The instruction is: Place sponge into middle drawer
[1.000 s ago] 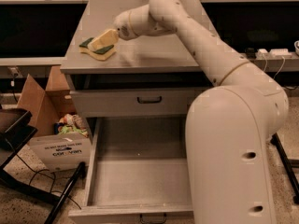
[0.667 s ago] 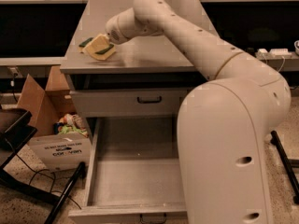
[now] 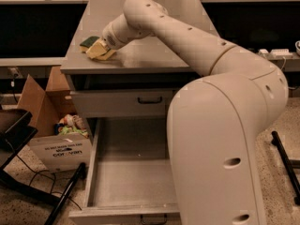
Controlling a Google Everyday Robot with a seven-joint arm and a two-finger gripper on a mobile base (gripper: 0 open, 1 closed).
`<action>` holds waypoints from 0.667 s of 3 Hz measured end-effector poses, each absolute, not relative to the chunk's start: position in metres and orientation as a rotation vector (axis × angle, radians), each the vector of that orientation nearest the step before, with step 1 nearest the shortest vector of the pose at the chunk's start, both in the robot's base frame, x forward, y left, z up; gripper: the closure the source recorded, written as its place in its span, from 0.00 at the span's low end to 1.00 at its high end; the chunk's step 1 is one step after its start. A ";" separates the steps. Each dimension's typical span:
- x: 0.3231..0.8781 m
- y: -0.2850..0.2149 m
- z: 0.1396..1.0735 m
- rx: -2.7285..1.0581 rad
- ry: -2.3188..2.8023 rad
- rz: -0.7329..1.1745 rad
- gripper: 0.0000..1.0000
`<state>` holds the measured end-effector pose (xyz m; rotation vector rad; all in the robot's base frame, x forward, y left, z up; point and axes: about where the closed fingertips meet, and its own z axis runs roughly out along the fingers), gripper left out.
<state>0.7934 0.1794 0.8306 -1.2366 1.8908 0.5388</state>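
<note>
One sponge (image 3: 89, 43) lies on the grey table (image 3: 140, 57) in the upper left of the frame, its green layer showing beside the yellow foam. The hand (image 3: 100, 48) rests right on it, and we cannot tell whether it is clamped or apart. In the lower centre we see the middle drawer (image 3: 126, 177) standing open. The drawer front (image 3: 117, 103) above it is closed. A cardboard box (image 3: 56, 146) sits at the left edge.
</note>
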 end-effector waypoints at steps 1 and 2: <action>0.793 0.179 0.831 -1.237 1.891 0.539 0.89; 0.798 0.182 0.824 -1.252 1.905 0.539 1.00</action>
